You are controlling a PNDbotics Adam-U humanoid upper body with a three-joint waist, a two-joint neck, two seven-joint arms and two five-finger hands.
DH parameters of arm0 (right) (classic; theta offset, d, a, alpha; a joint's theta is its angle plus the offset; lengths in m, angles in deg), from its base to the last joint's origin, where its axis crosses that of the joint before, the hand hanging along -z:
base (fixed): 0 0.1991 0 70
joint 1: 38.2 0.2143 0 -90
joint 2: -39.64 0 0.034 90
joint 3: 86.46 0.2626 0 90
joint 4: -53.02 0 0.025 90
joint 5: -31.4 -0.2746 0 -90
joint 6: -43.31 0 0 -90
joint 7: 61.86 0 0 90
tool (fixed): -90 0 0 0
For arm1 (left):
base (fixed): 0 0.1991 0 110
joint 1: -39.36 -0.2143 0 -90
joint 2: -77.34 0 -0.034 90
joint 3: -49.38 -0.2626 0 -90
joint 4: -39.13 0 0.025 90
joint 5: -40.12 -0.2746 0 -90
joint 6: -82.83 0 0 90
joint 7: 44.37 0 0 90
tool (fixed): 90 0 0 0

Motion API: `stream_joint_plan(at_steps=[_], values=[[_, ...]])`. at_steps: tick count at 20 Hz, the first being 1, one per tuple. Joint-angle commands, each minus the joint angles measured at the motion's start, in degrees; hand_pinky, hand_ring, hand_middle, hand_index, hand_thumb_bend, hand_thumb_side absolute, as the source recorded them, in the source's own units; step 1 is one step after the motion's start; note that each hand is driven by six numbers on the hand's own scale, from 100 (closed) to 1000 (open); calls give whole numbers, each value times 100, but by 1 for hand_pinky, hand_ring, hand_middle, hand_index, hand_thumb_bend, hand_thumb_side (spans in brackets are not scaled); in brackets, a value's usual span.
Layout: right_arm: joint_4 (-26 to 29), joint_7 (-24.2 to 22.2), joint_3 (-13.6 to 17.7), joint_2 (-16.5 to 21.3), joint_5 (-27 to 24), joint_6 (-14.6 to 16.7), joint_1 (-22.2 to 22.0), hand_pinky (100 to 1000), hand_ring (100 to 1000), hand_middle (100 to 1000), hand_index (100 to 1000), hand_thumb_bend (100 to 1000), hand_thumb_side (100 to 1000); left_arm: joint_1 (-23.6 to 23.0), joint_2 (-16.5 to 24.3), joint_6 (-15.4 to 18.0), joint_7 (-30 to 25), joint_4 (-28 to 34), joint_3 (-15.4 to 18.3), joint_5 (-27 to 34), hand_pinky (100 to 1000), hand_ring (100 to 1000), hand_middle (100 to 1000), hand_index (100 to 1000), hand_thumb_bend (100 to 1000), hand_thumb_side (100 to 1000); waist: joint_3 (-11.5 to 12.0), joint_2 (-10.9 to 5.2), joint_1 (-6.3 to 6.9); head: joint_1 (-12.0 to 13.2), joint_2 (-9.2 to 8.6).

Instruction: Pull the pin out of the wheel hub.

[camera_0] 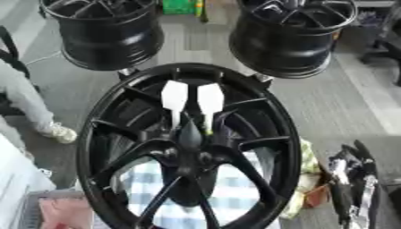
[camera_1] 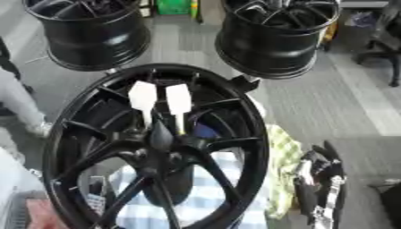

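A large black wheel hub [camera_0: 188, 147] stands upright and fills the middle of both views, its spokes meeting at a dark centre [camera_0: 190, 136]. Two white paddle-shaped pins [camera_0: 174, 96] [camera_0: 210, 99] stick out above the centre on thin stems, side by side; the right stem ends in a yellowish tip. My right hand [camera_1: 317, 183], black with silver parts, rests low at the right beside the rim, fingers up and relaxed, holding nothing and well apart from the pins. My left hand shows in no view.
Two more black wheels [camera_0: 106, 31] [camera_0: 290, 36] stand behind. A blue-white checked cloth [camera_0: 227, 188] and a yellow-green cloth [camera_1: 282, 170] lie under the hub. A grey basket [camera_0: 47, 210] sits lower left. A person's leg and white shoe [camera_0: 59, 132] are at the left.
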Motion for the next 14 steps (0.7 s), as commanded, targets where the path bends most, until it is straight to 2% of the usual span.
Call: stream_joint_plan(at_steps=[1,7,14], values=[[92,293,17,90,34,292,16,548,572,699,870,100,557,-61,-194,193,637,594,220,398,683,651,717,840,211,673,20,-45,20,-10,28],[89,272,2,85,23,287,4,548,572,699,869,100,557,-156,-908,521,1448,1411,340,995,662,623,682,806,168,663,77,-43,1,31,28],[100,236,-17,82,-9,276,-8,547,571,698,869,100,557,-109,-1590,605,1463,1918,283,972,659,621,675,800,159,672,113,-11,-36,96,28]])
